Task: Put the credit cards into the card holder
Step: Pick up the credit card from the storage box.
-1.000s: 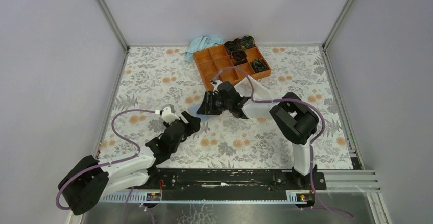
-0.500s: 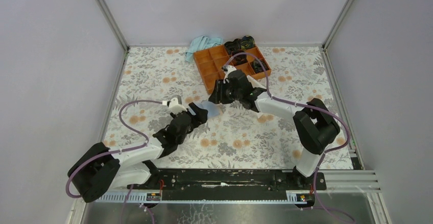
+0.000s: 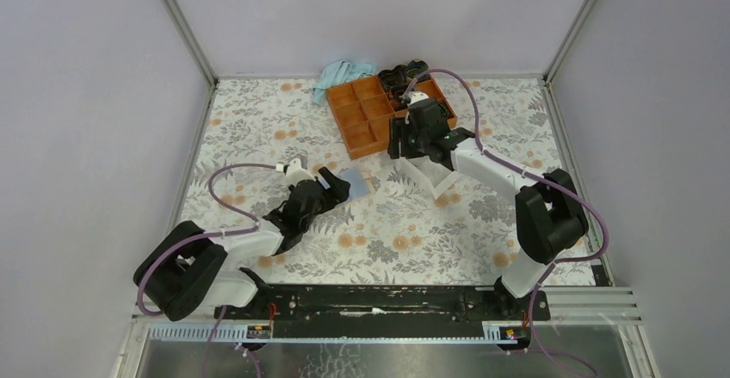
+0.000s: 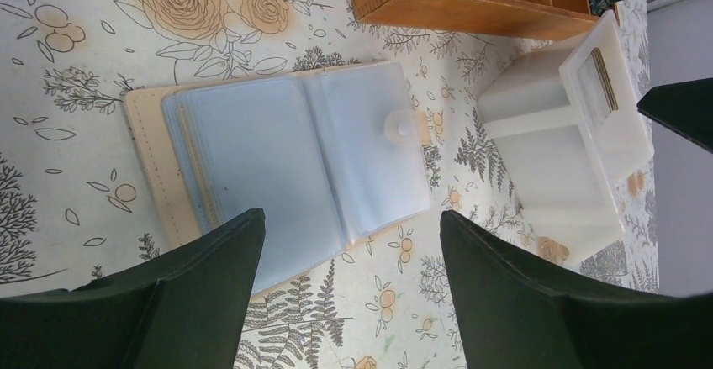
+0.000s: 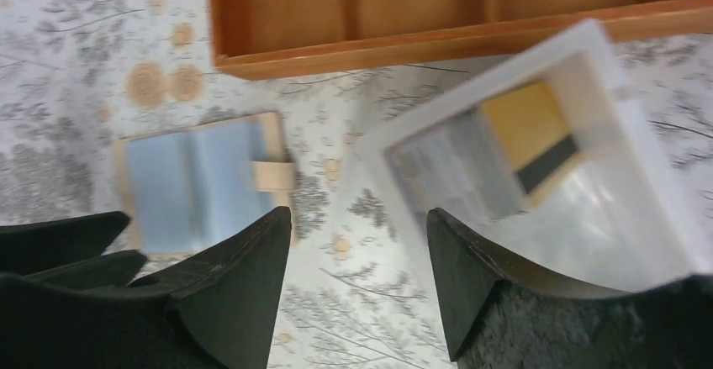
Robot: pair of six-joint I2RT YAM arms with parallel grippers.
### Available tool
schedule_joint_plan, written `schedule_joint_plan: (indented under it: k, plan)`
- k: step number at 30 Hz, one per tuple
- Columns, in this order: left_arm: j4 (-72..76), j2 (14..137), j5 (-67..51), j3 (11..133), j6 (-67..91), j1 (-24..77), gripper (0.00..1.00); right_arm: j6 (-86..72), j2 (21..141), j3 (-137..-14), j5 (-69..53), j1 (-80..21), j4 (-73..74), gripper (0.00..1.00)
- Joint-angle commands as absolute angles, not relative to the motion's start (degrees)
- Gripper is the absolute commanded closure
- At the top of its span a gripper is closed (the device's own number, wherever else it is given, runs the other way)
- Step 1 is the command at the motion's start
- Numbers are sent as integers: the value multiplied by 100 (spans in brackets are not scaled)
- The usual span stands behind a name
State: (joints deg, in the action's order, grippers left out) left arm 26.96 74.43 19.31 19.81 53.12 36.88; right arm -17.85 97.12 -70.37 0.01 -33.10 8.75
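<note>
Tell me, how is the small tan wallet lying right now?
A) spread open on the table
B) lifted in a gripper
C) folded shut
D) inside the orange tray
A: the card holder lies spread open on the flowered table, with its clear sleeves facing up.

The right gripper (image 5: 357,218) has swung away from the middle of the table (image 3: 258,137) toward the orange tray (image 3: 366,111) and now hangs above the clear plastic box (image 3: 428,171), its fingers spread wider. The left gripper (image 4: 349,218) has reached farther forward. The card holder (image 3: 355,180), earlier crowded between both grippers, now lies open and uncovered.
</note>
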Motion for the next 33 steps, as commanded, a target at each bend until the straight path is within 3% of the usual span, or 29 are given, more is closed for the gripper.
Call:
schedule_joint_plan:
  k: [1,10,33]
  plan:
    - [3166,7589,1728,2133,5379,3591,16,-1318,9492,-7370,283,-2965,1194,32]
    - [3224,7795,1600,2205,5405,3464,16,-914,9823,-7534,507,-2697,1188,32]
    - [3507,8066,1374,2068,5537,3314,16,-627,10755,-7902,-832,-2156,1092,31]
